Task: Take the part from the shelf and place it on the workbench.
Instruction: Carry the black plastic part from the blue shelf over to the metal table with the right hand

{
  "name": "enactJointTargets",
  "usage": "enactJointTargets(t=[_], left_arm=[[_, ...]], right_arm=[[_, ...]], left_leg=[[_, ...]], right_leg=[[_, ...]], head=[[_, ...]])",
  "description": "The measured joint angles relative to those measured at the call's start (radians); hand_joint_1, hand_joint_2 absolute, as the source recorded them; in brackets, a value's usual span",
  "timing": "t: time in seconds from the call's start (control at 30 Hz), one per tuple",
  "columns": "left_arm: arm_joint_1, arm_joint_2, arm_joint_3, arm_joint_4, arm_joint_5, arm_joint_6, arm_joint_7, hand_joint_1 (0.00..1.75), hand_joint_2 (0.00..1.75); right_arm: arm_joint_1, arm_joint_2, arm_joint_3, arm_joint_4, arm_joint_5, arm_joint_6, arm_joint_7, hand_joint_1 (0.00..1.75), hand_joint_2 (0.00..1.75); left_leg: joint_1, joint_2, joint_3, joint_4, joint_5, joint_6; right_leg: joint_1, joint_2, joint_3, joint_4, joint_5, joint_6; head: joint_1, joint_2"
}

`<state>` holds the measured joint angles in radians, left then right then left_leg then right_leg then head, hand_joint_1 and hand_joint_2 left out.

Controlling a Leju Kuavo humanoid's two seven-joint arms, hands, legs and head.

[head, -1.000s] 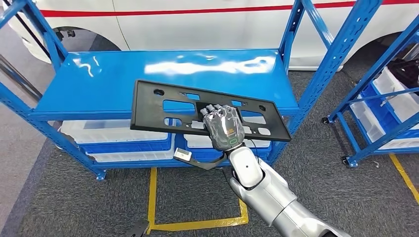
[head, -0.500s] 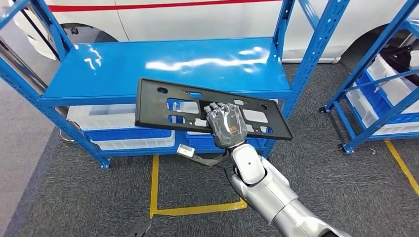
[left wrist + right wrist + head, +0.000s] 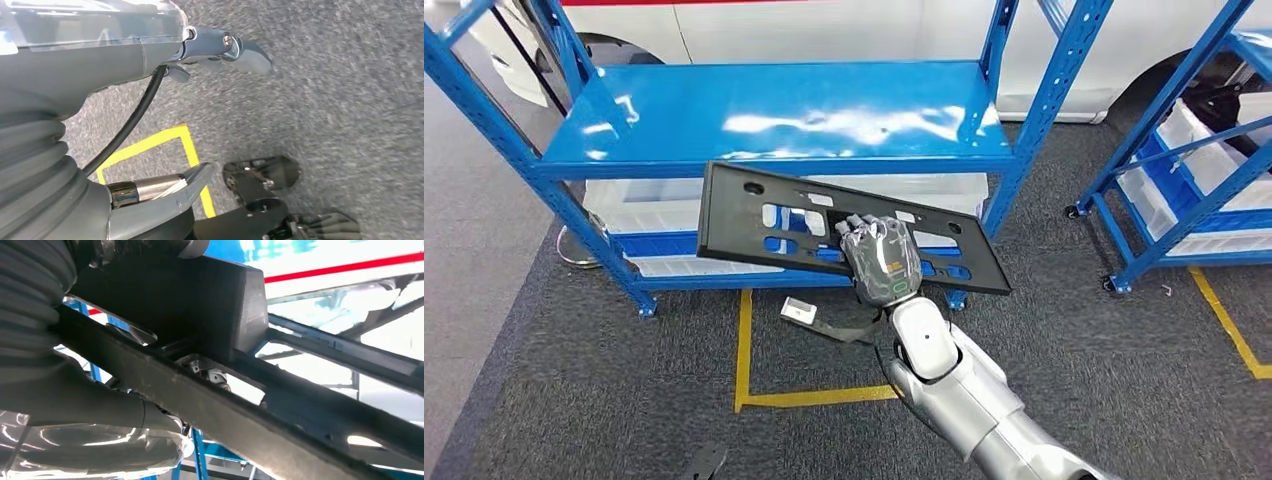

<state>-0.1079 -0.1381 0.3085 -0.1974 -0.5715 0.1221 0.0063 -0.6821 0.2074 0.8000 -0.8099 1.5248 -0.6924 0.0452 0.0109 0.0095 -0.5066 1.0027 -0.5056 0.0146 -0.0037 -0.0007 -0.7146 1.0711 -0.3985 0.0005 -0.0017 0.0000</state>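
**Part held off the shelf**

The right hand grips the black part by its near edge, holding it in the air in front of the blue shelf, over grey carpet. The left hand hangs with fingers apart, holding nothing.

shelf: blue, glossy top | floor: grey carpet, yellow tape lines

The part is a flat black rectangular plastic panel with several cut-out slots and small holes. It is off the blue shelf, held in the air in front of its lower level and tilted, its right end lower. The right robot hand grips its near long edge right of centre, apparently with fingers through a slot.
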Motion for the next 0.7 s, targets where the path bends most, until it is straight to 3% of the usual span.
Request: enactJointTargets(t=[0.1,0.13,0.17,0.2,0.27,0.33,0.37,0.4,0.47,0.5,0.53,0.6,0.63,0.67,0.7], left_arm=[[0.0,0.0,0.0,0.0,-0.002,-0.001,0.001,0.0,1.75],[0.0,0.0,0.0,0.0,-0.002,-0.001,0.001,0.0,1.75],[0.0,0.0,0.0,0.0,-0.003,-0.001,0.001,0.0,1.75],[0.0,0.0,0.0,0.0,-0.003,-0.002,0.001,0.0,1.75],[0.001,0.0,0.0,0.0,-0.003,-0.003,0.0,0.0,1.75],[0.001,0.0,0.0,0.0,-0.005,-0.004,-0.002,0.0,1.75],[0.001,0.0,0.0,0.0,-0.005,-0.004,-0.003,0.0,1.75],[0.002,0.0,0.0,0.0,-0.006,-0.005,-0.004,0.0,1.75],[0.006,0.001,0.0,0.0,-0.007,-0.009,-0.006,0.0,1.75],[0.009,0.001,0.0,0.0,-0.008,-0.011,-0.007,0.0,1.75],[0.012,0.002,0.0,0.0,-0.01,-0.013,-0.007,0.0,1.75],[0.015,0.003,0.0,0.0,-0.013,-0.015,-0.007,0.0,1.75],[0.016,0.004,0.0,0.0,-0.015,-0.016,-0.007,0.0,1.75],[0.016,0.004,0.0,0.0,-0.015,-0.016,-0.007,0.0,1.75],[0.015,0.004,0.0,0.0,-0.015,-0.016,-0.007,0.0,1.75]], right_arm=[[0.005,-0.001,-0.002,0.0,0.0,0.0,-0.001,1.75,1.75],[0.008,-0.001,-0.002,0.0,0.0,0.0,-0.002,1.75,1.75],[0.011,-0.002,-0.002,0.0,0.0,0.0,-0.004,1.75,1.75],[0.013,-0.002,-0.002,0.0,0.0,0.0,-0.006,1.75,1.75],[0.017,-0.002,-0.002,0.0,0.0,0.0,-0.009,1.75,1.75],[0.016,-0.001,-0.003,-0.003,0.0,0.0,-0.01,1.75,1.75],[0.016,0.0,-0.004,-0.005,0.0,0.0,-0.011,1.75,1.75],[0.015,0.0,-0.006,-0.006,0.0,0.0,-0.013,1.75,1.75],[0.015,0.0,-0.007,-0.004,-0.001,-0.001,-0.018,1.75,1.75],[0.016,0.0,-0.007,-0.004,-0.002,0.0,-0.021,1.75,1.75],[0.018,0.0,-0.007,-0.003,-0.002,0.0,-0.023,1.75,1.75],[0.019,0.001,-0.007,-0.002,-0.004,0.0,-0.027,1.75,1.75],[0.019,0.001,-0.008,-0.001,-0.005,0.0,-0.028,1.75,1.75],[0.02,0.001,-0.008,0.0,-0.005,0.0,-0.028,1.75,1.75],[0.021,0.001,-0.008,0.001,-0.005,0.0,-0.029,1.75,1.75]], left_leg=[[-0.001,0.003,-0.049,0.004,0.04,0.016],[-0.002,0.003,-0.069,0.009,0.052,0.016],[-0.002,0.004,-0.089,0.014,0.063,0.015],[-0.002,0.004,-0.108,0.019,0.074,0.014],[-0.003,0.003,-0.14,0.029,0.093,0.009],[-0.005,0.002,-0.16,0.033,0.112,0.001],[-0.005,0.002,-0.164,0.032,0.123,-0.004],[-0.005,0.002,-0.166,0.027,0.134,-0.01],[-0.005,-0.001,-0.174,0.018,0.147,-0.021],[-0.004,-0.002,-0.183,0.028,0.125,-0.026],[-0.004,-0.004,-0.194,0.056,0.083,-0.03],[-0.001,-0.005,-0.217,0.168,-0.027,-0.037],[0.0,-0.005,-0.224,0.233,-0.059,-0.039],[0.0,-0.005,-0.224,0.284,-0.062,-0.042],[0.0,-0.005,-0.209,0.306,-0.041,-0.042]], right_leg=[[-0.003,0.001,-0.034,0.158,-0.15,0.011],[-0.003,0.001,-0.04,0.222,-0.175,0.013],[-0.003,0.001,-0.035,0.26,-0.168,0.013],[-0.003,0.001,-0.018,0.271,-0.143,0.012],[-0.002,0.002,0.063,0.195,-0.096,0.005],[0.003,0.002,0.168,0.049,-0.12,-0.005],[0.006,0.003,0.2,-0.006,-0.139,-0.01],[0.01,0.003,0.213,-0.037,-0.147,-0.014],[0.007,0.001,0.199,-0.052,-0.126,-0.025],[0.005,0.0,0.187,-0.057,-0.111,-0.033],[0.002,-0.002,0.173,-0.061,-0.095,-0.04],[0.001,-0.002,0.142,-0.06,-0.068,-0.048],[0.002,-0.003,0.124,-0.057,-0.056,-0.048],[0.003,-0.004,0.107,-0.052,-0.046,-0.048],[0.003,-0.005,0.088,-0.046,-0.036,-0.047]], head=[[0.002,0.0],[0.002,0.0],[0.002,0.0],[0.002,0.0],[0.002,0.0],[0.002,0.0],[0.001,0.0],[0.001,0.0],[0.002,0.0],[0.002,0.0],[0.002,0.0],[0.0,0.0],[0.0,0.0],[0.0,0.0],[0.0,0.0]])
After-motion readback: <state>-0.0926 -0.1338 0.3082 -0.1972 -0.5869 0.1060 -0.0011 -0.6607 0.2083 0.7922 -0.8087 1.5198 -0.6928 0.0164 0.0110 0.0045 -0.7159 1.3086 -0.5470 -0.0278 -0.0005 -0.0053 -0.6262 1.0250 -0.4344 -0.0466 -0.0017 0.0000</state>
